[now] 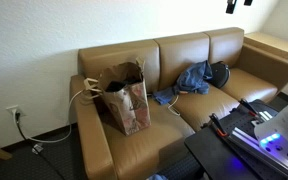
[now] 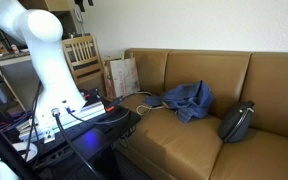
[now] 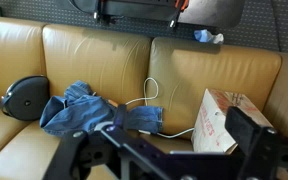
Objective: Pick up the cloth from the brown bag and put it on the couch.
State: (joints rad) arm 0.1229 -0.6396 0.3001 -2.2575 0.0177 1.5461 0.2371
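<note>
My gripper (image 3: 169,152) hangs high above the tan couch (image 3: 94,50), jaws spread wide with nothing between them. The blue cloth (image 3: 82,108) lies crumpled on the middle seat cushion. It is outside the brown paper bag (image 3: 222,122), which stands upright on the next cushion, near the armrest.

I judge the placing done. If I must handle the cloth again, I would come straight down on its bunched middle and take a thick fold, not the thin edge trailing toward the bag.

A white cord (image 3: 150,92) loops just beside the cloth and runs toward the bag, so I would keep the fingers off it to avoid dragging it along. A black rounded object (image 3: 26,97), which I cannot identify, rests just beside the cloth on the side away from the bag, out of my path.
</note>
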